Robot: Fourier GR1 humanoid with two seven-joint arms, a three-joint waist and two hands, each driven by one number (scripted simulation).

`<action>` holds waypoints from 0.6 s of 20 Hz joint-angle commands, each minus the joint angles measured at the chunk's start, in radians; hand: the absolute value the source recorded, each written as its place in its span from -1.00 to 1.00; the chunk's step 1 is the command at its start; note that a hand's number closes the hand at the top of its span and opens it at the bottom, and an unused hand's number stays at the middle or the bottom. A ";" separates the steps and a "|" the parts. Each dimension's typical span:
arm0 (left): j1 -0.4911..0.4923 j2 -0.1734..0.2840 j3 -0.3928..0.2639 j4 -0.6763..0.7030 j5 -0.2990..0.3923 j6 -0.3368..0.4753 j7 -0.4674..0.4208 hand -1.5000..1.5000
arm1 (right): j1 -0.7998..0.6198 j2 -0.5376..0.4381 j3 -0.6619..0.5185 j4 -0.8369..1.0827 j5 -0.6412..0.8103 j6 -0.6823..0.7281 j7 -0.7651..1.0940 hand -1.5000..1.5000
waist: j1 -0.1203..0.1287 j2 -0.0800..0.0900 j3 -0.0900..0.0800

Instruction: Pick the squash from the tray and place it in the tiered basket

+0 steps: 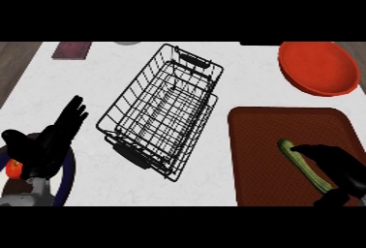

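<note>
My right hand (336, 162) sits at about four o'clock in my view, over the dark red tray (261, 155). Its fingers are curled down around the squash (295, 156), a long pale green one that lies on the tray and runs from its stem end toward the lower right. The fingers reach across the squash near its upper end, and the lower part of the squash disappears beneath my palm. Whether the squash is off the tray surface I cannot tell.

The wire basket (163, 109) stands in the middle of the white counter (93, 87), at about ten o'clock from the tray and just beside its left edge, its long side running from lower left to upper right.

My left hand (61, 128) rests at nine o'clock, fingers straight and spread, pointing up, holding nothing. Beneath my left forearm lies a dark blue plate (68, 174) with something red-orange (14, 168) at its left.

An orange-red bowl (318, 68) sits at one o'clock, above the tray. A small purple block (73, 50) lies at eleven o'clock near the far edge.
</note>
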 commanded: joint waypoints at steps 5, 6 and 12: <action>-0.014 -0.019 0.023 0.000 -0.014 -0.017 0.012 0.00 | -0.039 0.027 0.066 0.031 0.148 -0.027 -0.022 1.00 | -0.002 0.005 0.010; -0.049 -0.032 0.015 0.027 -0.038 0.006 0.023 0.00 | -0.037 0.036 0.071 0.047 0.166 -0.049 -0.027 1.00 | -0.003 0.006 0.010; 0.022 -0.009 0.042 -0.027 -0.024 0.002 0.026 0.00 | 0.164 0.105 -0.039 -0.071 0.153 -0.065 0.260 1.00 | -0.044 -0.004 0.007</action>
